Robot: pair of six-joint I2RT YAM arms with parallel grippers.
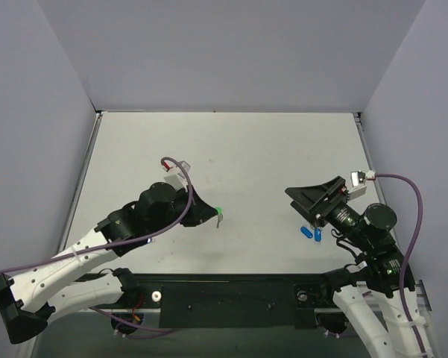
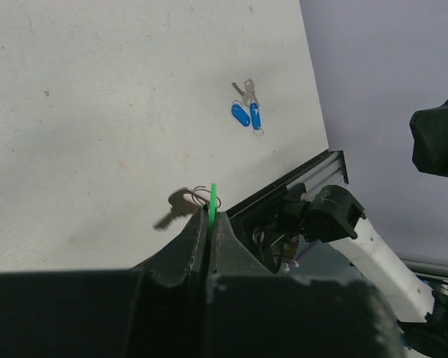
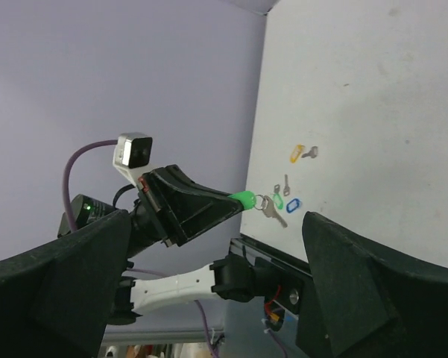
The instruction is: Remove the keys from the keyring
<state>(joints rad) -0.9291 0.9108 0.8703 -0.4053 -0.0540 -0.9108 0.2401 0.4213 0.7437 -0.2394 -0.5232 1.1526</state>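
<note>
Bright, even light (soft shadows only); near end effector bodies blur in wrist views.

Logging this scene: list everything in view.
green key tag: one, green, pinched in the left gripper
silver key: one, silver, on that tag's ring
blue key tags: two, blue, keys attached, on the table by the right gripper
yellow key tag: one, yellow, with key, on the table beyond the left gripper
other tags: two, green and blue, plus key, beside the yellow one
table: one, off-white
left gripper: one, black, shut on the tag
right gripper: one, black, open
</note>
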